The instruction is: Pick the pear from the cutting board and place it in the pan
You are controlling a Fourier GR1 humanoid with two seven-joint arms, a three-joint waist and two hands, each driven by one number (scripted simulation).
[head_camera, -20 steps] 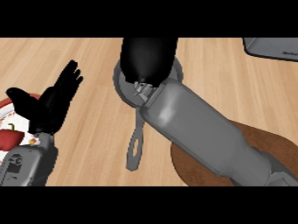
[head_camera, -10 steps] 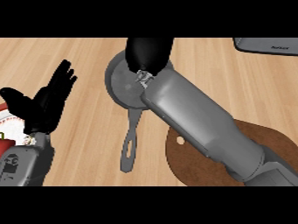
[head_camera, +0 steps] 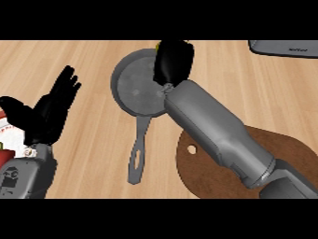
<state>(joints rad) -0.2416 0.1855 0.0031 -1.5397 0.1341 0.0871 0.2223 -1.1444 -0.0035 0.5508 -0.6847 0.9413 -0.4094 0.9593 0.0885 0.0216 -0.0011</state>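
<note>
Right hand poised over the far right rim of the pan, fingers curled downward; a sliver of yellow at its far edge suggests the pear is enclosed there, though the fruit itself is hidden. Cutting board, near right, shows no pear on its bare part. Left hand rests at the left of the counter, fingers straight and apart. Judged handling: a pear is light, stiff and smooth-skinned, bruising easily; best held around its broad lower body.
</note>
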